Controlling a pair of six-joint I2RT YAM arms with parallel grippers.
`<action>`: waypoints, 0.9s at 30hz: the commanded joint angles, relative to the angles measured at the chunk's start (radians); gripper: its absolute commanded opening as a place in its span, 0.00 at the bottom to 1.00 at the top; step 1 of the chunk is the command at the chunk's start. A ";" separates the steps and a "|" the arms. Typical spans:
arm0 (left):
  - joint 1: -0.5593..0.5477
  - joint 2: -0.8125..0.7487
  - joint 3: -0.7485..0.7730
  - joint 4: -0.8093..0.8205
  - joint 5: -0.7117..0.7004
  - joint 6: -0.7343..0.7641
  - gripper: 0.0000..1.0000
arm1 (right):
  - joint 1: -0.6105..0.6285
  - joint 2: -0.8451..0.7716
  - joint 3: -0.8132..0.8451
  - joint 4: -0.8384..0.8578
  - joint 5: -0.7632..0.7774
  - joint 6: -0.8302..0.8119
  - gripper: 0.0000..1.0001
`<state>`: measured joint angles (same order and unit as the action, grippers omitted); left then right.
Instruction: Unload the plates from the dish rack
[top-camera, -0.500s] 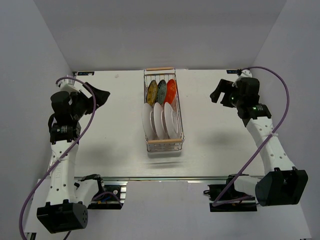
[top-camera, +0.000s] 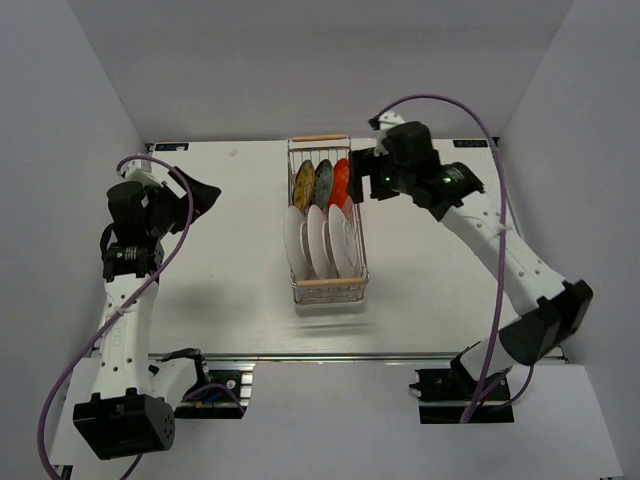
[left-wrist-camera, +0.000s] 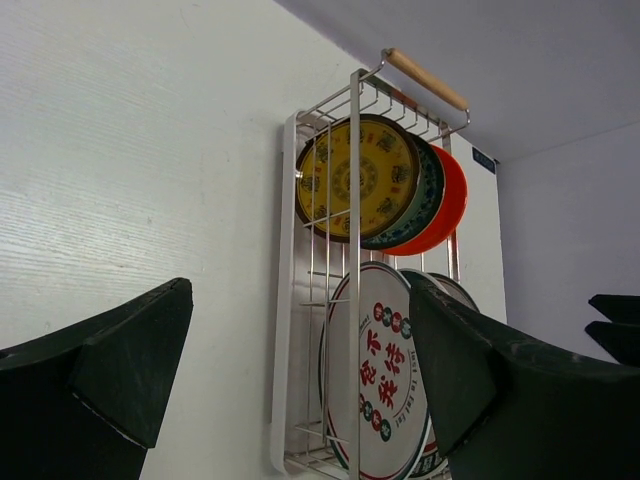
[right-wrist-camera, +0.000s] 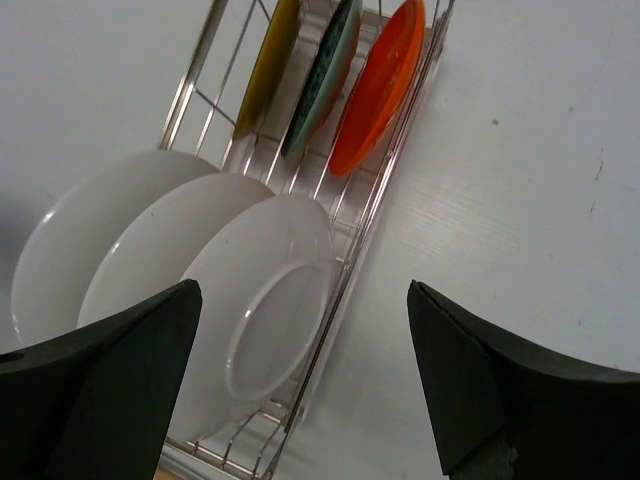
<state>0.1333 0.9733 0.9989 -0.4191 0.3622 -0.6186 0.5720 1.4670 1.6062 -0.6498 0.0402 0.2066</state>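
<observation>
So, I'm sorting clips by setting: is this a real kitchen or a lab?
Probably a lab test cell, not a kitchen: a white table boxed in by grey walls, a left arm and right arm bolted at its near edge, and a dish rack of plates.

Large red Chinese characters are printed on the teal-rimmed plate standing in the dish rack; none can be read with certainty.

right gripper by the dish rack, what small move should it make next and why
Probably move the right gripper further left, toward the rim of the rightmost white plate. Its jaws are open and empty, the right wrist view shows that plate only partly between the fingers, and nothing has been taken out of the dish rack yet.
</observation>
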 joint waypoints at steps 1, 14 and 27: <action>-0.006 0.008 -0.013 -0.015 -0.012 -0.006 0.98 | 0.122 0.097 0.125 -0.177 0.237 -0.007 0.89; -0.006 0.019 -0.008 -0.055 -0.066 -0.003 0.98 | 0.405 0.231 0.254 -0.295 0.592 0.068 0.87; -0.006 0.015 -0.008 -0.064 -0.089 -0.003 0.98 | 0.465 0.357 0.262 -0.430 0.698 0.243 0.69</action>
<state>0.1333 0.9997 0.9936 -0.4713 0.2932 -0.6216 1.0233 1.8259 1.8381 -1.0458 0.6937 0.3782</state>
